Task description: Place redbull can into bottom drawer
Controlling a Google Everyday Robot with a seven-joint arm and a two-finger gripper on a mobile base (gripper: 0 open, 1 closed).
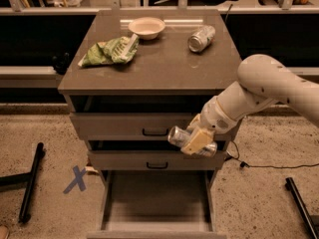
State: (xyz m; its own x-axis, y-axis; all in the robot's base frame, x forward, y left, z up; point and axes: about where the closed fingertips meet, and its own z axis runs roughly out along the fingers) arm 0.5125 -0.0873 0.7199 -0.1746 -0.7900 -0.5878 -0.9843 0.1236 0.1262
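My gripper (195, 141) is shut on the redbull can (178, 136), a slim silver can held lying on its side with its shiny top pointing left. It hangs in front of the two upper drawer fronts, right of centre. The bottom drawer (157, 225) is pulled open below it, a wide box with a plain bare floor. My white arm (269, 83) reaches in from the right.
On the cabinet top (164, 66) lie a green chip bag (109, 51), a white bowl (146, 27) and a shorter dented silver can (201, 38). Two shut drawers with black handles (155, 132) sit above. A blue tape X (76, 179) and black legs (31, 183) are on the floor.
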